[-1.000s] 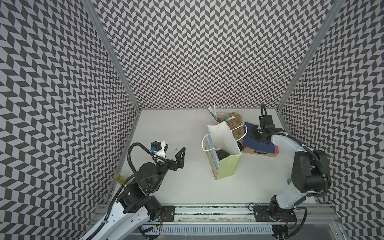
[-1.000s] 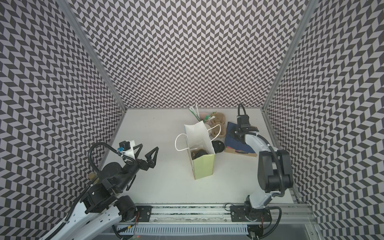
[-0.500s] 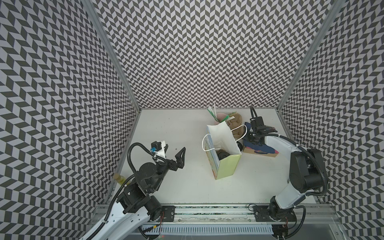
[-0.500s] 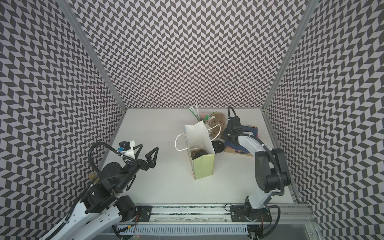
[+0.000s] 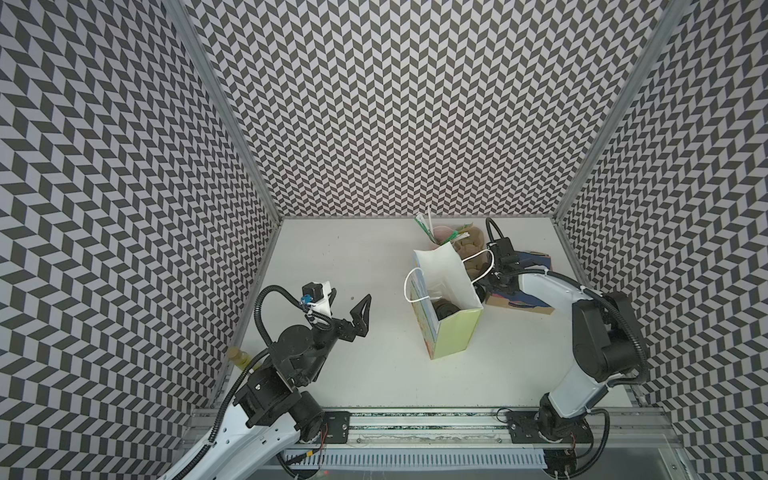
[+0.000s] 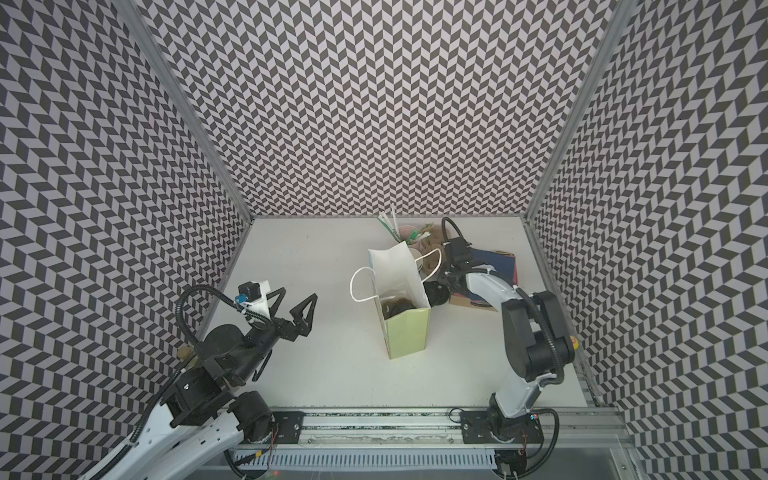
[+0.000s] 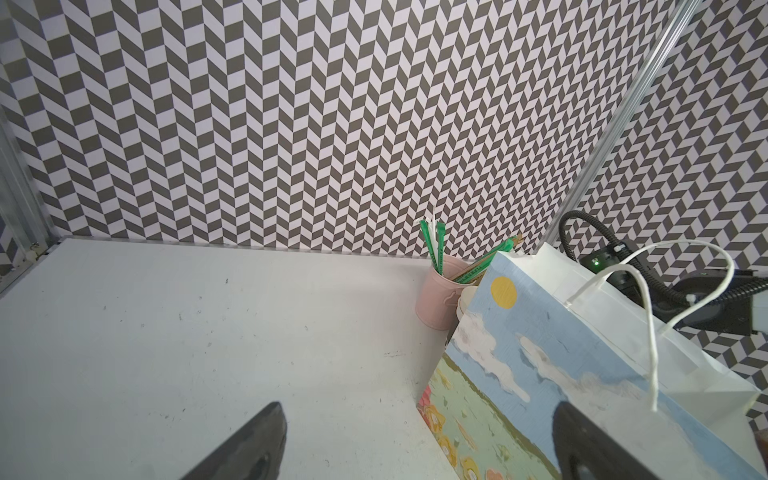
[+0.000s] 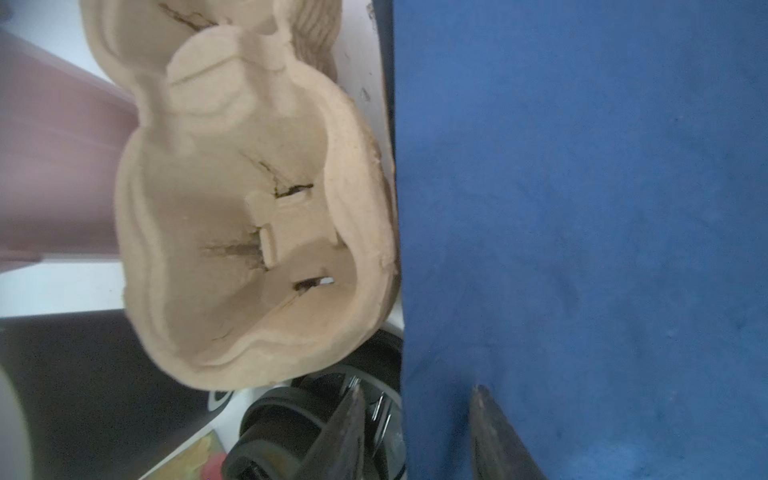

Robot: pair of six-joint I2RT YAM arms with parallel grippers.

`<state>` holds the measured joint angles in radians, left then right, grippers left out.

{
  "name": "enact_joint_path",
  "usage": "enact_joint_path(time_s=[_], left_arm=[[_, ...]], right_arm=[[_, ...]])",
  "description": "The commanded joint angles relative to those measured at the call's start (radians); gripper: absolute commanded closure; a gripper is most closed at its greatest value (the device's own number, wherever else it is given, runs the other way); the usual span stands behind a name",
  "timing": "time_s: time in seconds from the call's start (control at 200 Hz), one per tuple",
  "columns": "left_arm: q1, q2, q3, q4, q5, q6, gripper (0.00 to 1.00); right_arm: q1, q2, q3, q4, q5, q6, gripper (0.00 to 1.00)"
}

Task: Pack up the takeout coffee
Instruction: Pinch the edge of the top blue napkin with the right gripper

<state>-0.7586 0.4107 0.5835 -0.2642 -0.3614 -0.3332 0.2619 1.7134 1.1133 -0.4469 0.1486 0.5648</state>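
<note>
The takeout coffee (image 6: 436,293), a small black round thing with a ridged lid (image 8: 291,419), sits on the table between the gift bag (image 5: 453,332) and a blue box (image 5: 536,262). My right gripper (image 8: 417,390) hangs low over it, open. One finger lies across the lid and the other over the blue box top (image 8: 582,208). A dark round thing (image 5: 444,309) lies at the bottom of the bag; what it is I cannot tell. My left gripper (image 6: 298,293) stands wide open and empty, well left of the bag (image 7: 540,374).
A pink cup of straws (image 7: 436,299) and a tan pulp carrier (image 8: 249,208) stand just behind the bag, close to the right arm. The bag's white cord handles (image 5: 484,266) stick out on both sides. Patterned walls close in three sides.
My right gripper has swung left from above the blue box to the gap beside the bag, over the black cup. The left arm has not moved.
</note>
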Motion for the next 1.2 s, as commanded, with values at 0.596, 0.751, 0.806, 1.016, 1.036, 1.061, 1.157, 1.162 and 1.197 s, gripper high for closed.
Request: enact_joint_path(time_s=[0.596, 0.751, 0.806, 1.016, 1.036, 1.061, 1.157, 1.162, 1.197], left_arm=[[0.004, -0.012, -0.011, 0.023, 0.001, 0.006, 0.00], [0.004, -0.012, -0.011, 0.023, -0.001, 0.007, 0.00], [0.004, -0.011, -0.011, 0.023, -0.001, 0.008, 0.00], [0.004, -0.010, -0.011, 0.023, -0.001, 0.008, 0.00], [0.004, -0.010, -0.011, 0.023, -0.001, 0.008, 0.00], [0.004, -0.009, -0.011, 0.023, -0.001, 0.008, 0.00], [0.005, -0.010, -0.011, 0.023, -0.002, 0.008, 0.00], [0.005, -0.009, -0.011, 0.023, -0.002, 0.008, 0.00], [0.005, -0.010, -0.011, 0.023, -0.002, 0.008, 0.00]], right_arm=[[0.014, -0.003, -0.013, -0.012, 0.078, 0.021, 0.81], [0.014, -0.018, -0.013, -0.017, 0.084, 0.027, 0.82], [0.014, -0.025, -0.013, -0.021, 0.089, 0.030, 0.83], [0.014, -0.043, -0.009, -0.032, 0.101, 0.039, 0.83], [0.014, -0.044, -0.009, -0.033, 0.103, 0.039, 0.83], [0.014, -0.046, -0.009, -0.035, 0.103, 0.041, 0.83], [0.014, -0.050, -0.009, -0.035, 0.103, 0.042, 0.82], [0.014, -0.050, -0.009, -0.035, 0.103, 0.042, 0.82], [0.014, -0.052, -0.009, -0.035, 0.103, 0.043, 0.82]])
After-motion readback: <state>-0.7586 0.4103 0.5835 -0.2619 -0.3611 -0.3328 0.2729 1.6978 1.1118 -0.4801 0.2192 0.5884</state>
